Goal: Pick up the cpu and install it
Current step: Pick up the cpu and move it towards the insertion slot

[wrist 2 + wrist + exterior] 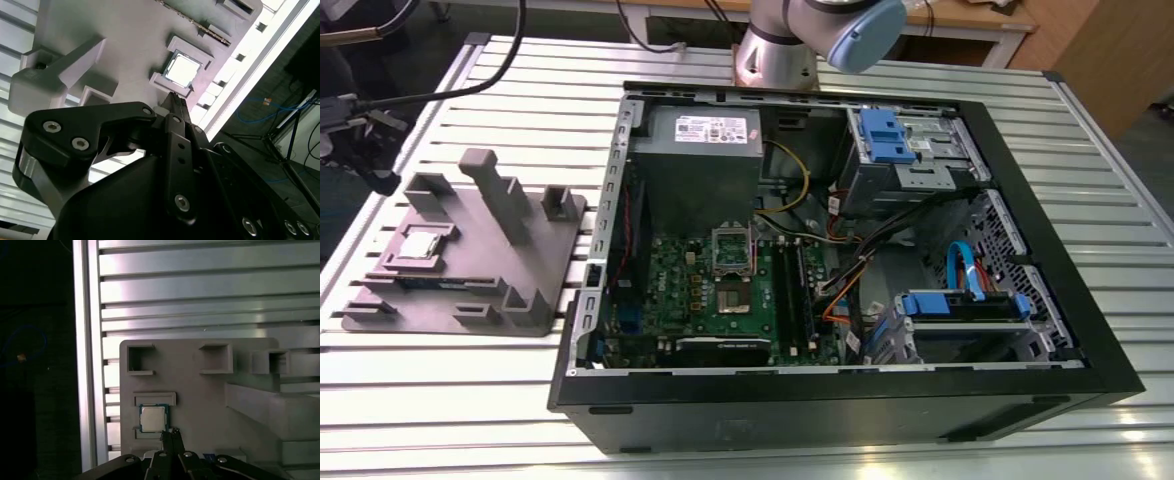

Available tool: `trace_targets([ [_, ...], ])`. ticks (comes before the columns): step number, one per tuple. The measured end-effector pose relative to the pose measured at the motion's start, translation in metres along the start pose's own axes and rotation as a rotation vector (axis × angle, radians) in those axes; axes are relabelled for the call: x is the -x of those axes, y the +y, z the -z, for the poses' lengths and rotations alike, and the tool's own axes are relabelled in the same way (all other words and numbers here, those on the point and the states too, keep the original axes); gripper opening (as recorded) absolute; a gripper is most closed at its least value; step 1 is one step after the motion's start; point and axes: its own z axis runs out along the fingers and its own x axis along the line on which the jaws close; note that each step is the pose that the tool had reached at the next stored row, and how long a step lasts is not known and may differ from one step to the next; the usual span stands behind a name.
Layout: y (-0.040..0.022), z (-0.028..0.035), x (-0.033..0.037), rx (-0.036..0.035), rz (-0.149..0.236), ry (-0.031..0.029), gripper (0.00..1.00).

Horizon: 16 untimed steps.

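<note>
The cpu (424, 243), a small square chip with a pale metal top, lies in a raised pocket of the grey fixture tray (520, 260) at the exterior view's left. Both wrist views show the cpu (182, 70) (153, 418) just ahead of my gripper (172, 97) (171, 432). The thin black fingers are pressed together, shut, with nothing between them. They hover above the tray beside the chip's corner, not touching it. In the exterior view the gripper (367, 150) hangs over the tray's far left edge. The green motherboard (720, 300) lies inside the open computer case, its socket frame (731, 262) hinged up.
The black computer case (841, 400) takes up the middle of the slatted metal table (454, 400). Tall grey posts (500, 195) rise from the tray near the chip. A long memory stick (195, 20) lies in a tray slot. The table edge (87, 365) runs close beside the tray.
</note>
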Motion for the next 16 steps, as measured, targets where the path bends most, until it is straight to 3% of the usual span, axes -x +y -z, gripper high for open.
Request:
trace_targets([
  [16,-0.0093,-0.0220,-0.0018,-0.0005,0.000,0.0061,0.10],
])
